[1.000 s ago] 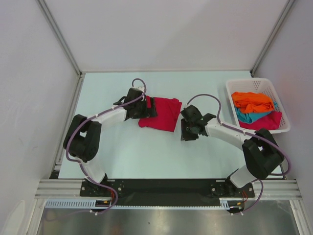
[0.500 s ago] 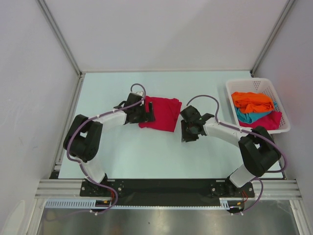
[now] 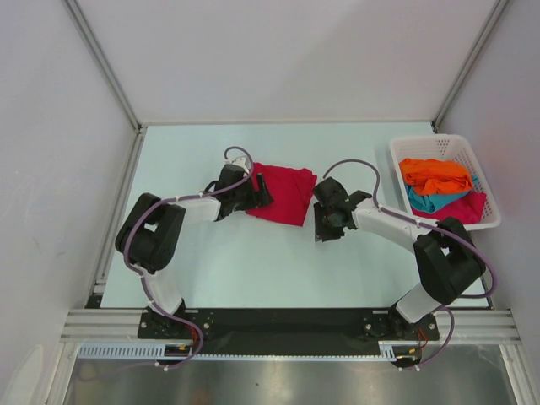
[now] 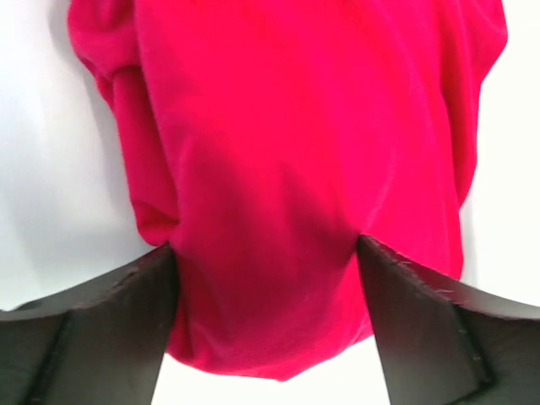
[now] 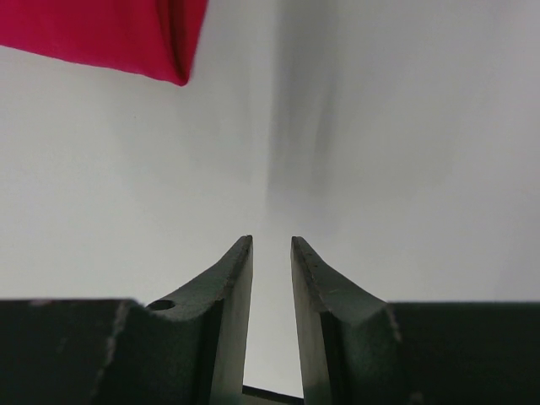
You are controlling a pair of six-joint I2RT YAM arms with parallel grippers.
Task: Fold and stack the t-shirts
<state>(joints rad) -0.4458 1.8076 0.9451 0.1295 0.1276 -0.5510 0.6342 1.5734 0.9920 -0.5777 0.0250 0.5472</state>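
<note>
A crimson red t-shirt (image 3: 285, 194) lies folded on the table's middle. My left gripper (image 3: 257, 192) sits at its left edge. In the left wrist view the red t-shirt (image 4: 287, 152) fills the space between the wide-apart fingers (image 4: 118, 329), so this gripper (image 4: 266, 253) is open and straddles the cloth's near edge. My right gripper (image 3: 325, 226) hovers just right of the shirt, apart from it. Its jaws (image 5: 272, 240) stand a narrow gap apart with only bare table between them. A corner of the red t-shirt (image 5: 126, 34) shows far ahead on the left.
A white slatted basket (image 3: 439, 142) stands at the right edge of the table. It holds a crumpled orange shirt (image 3: 434, 175), a teal shirt (image 3: 429, 201) and another red one (image 3: 466, 207). Grey walls enclose the table on three sides.
My left gripper has lowered a little onto the red shirt's left edge and its jaws have narrowed slightly. The right gripper has barely shifted.
</note>
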